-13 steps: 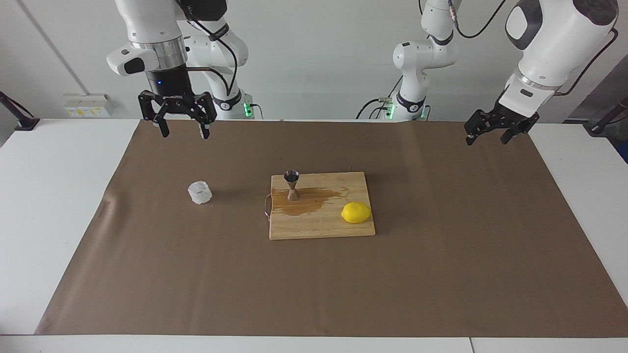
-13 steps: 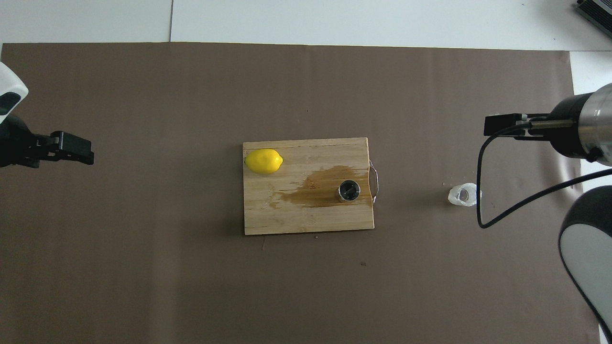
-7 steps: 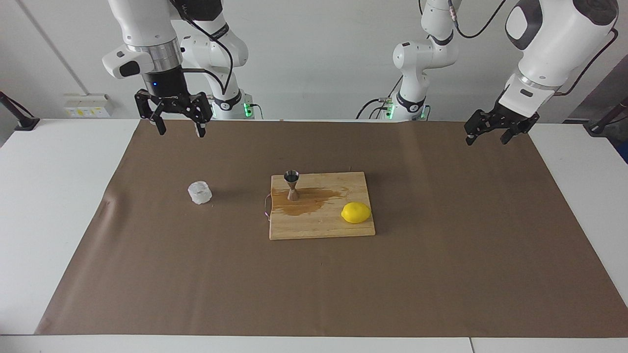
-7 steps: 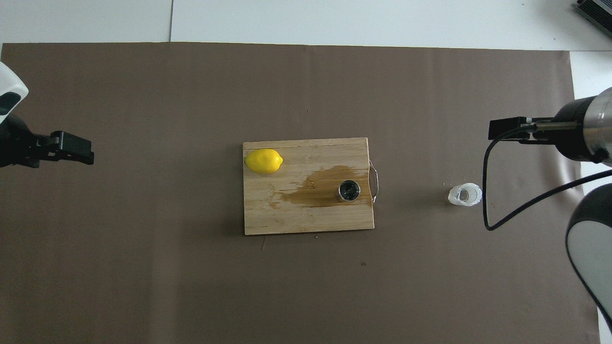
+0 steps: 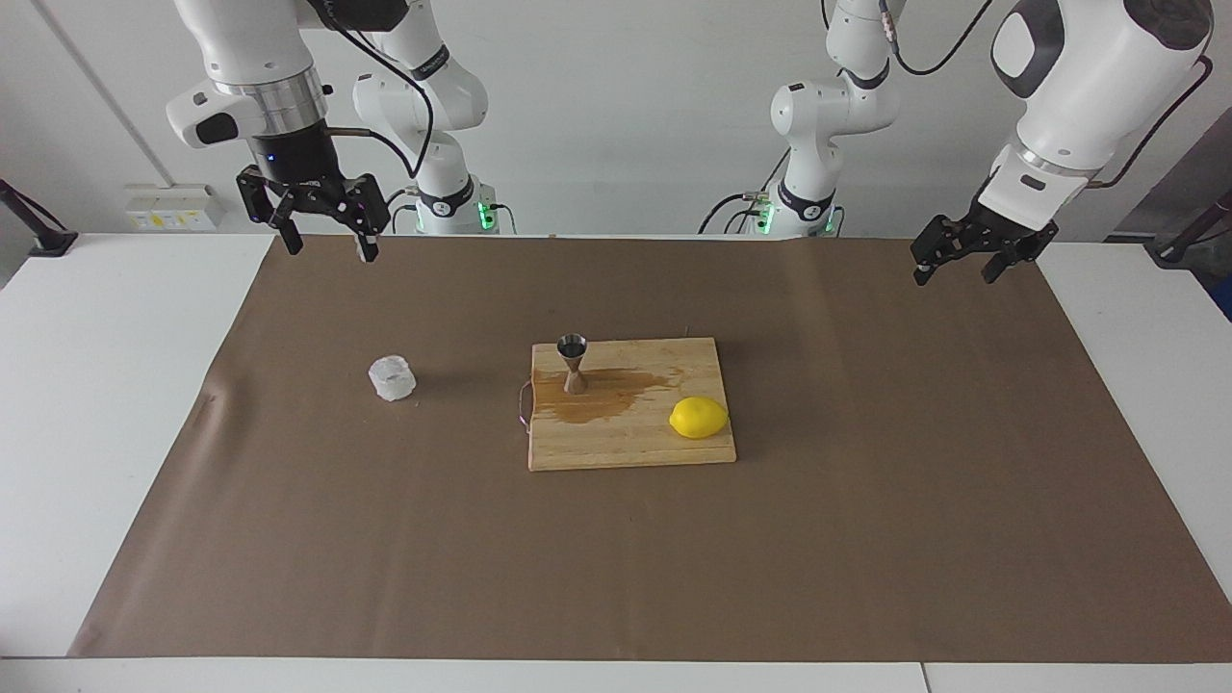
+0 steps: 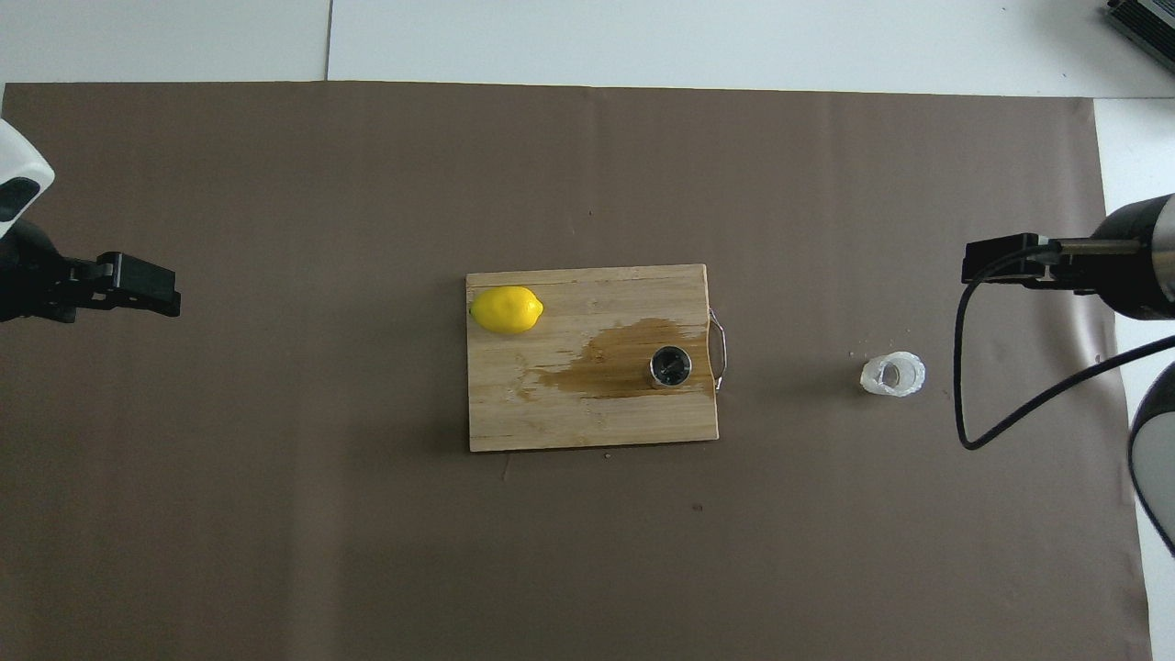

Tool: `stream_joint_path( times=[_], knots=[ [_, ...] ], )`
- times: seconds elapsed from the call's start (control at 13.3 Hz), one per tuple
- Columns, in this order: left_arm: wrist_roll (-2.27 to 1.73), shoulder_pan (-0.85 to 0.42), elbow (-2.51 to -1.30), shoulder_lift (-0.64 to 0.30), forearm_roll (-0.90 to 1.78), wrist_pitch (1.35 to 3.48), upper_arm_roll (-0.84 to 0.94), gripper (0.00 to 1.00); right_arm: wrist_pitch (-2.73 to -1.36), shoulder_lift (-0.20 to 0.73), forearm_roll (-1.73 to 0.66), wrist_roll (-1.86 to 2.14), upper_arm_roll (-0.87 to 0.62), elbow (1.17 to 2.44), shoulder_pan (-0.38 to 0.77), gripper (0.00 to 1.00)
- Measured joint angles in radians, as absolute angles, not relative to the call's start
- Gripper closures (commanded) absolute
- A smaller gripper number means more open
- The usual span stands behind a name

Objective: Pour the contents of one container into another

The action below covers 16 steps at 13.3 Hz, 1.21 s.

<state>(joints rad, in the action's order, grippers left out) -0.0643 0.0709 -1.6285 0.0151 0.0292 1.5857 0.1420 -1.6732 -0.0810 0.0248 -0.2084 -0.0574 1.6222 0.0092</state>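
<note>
Both end effectors (image 5: 322,247) (image 5: 958,267) open, empty.

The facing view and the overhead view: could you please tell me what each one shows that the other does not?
Only the facing view shows the jigger's hourglass side profile and both grippers raised, the right gripper and left gripper with jaws open. Only the overhead view looks down into the jigger and the clear cup. Both show the lemon and jigger on the stained cutting board, the cup apart on the brown mat.

A white wall (image 5: 626,96) rises past the white table (image 5: 106,404). Brown paper (image 5: 866,500) covers most of the tabletop. A socket plate (image 5: 171,207) sits low on the wall.
</note>
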Motion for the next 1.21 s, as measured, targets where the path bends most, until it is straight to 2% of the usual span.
stream_joint_path(
  times=[0.6,1.21],
  knots=[
    [-0.064,0.071,-1.628,0.015,0.029,1.586,0.142,0.00,-1.604,-0.079,0.028,-0.138,-0.008,1.627,0.025,0.00],
    [-0.064,0.071,-1.628,0.015,0.029,1.586,0.142,0.00,-1.604,-0.058,0.028,-0.098,0.045,1.606,0.030,0.00]
  ],
)
